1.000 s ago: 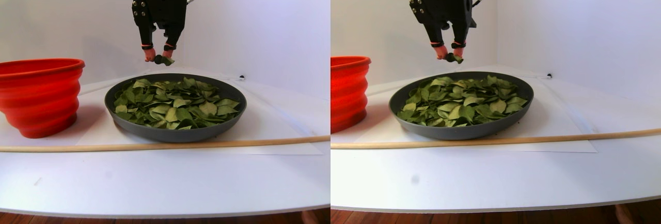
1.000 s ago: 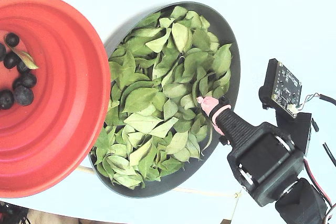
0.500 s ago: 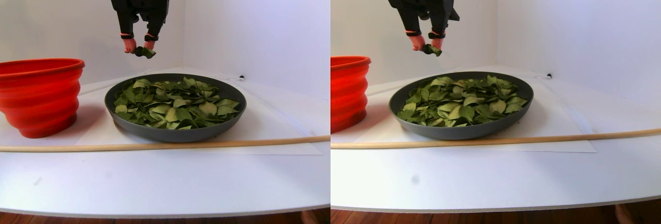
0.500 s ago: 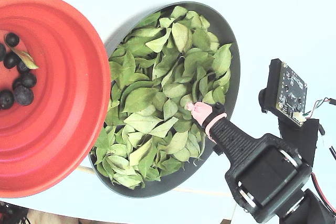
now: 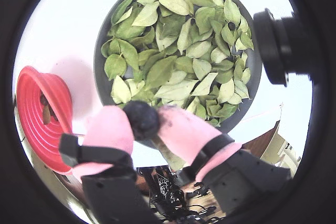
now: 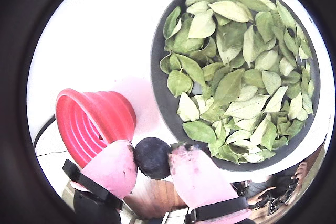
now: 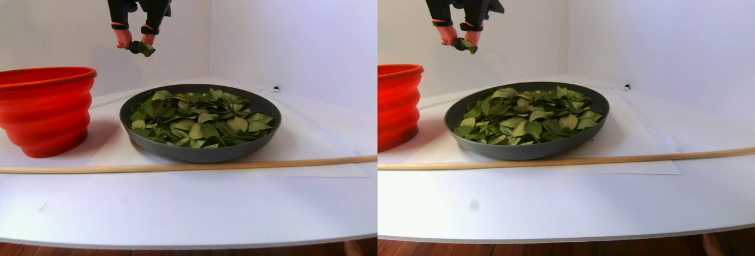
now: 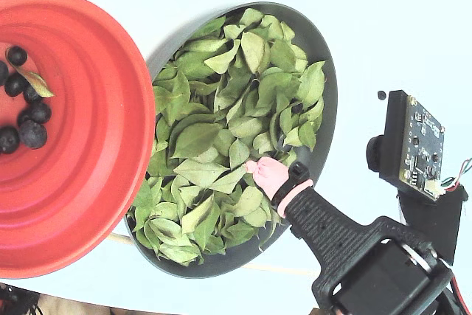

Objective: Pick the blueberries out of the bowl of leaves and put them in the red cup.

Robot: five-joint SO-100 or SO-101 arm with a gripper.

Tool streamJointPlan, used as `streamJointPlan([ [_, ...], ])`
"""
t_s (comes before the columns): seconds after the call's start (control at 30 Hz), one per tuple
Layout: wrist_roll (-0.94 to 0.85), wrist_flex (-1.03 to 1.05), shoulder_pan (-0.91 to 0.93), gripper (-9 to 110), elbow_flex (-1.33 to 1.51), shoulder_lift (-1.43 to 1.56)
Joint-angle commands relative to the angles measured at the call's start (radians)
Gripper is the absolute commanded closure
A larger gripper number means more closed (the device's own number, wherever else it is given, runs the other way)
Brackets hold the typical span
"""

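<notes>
Pincer [image 6: 152,160] clamps blueberry [image 6: 152,157] (leaf caught too) above bowl [image 7: 200,150].

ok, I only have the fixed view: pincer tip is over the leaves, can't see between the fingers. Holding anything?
Observer: Yes. In both wrist views the pincer is shut on a blueberry.
Operator: Clean grab?
Observer: No. The stereo pair view shows a green leaf caught at the fingertips with it.
Operator: Height against the cup?
Observer: In the stereo pair view the fingertips are higher than the rim of the red cup, and to the right of it.
</notes>
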Motion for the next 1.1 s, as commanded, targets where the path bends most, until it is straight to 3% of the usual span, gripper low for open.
streamJointPlan([
  [0.0, 0.012, 0.005, -0.029, 91, -0.011, 0.095],
  [1.07, 0.175, 0.009, -0.295, 91, 0.075, 0.167],
])
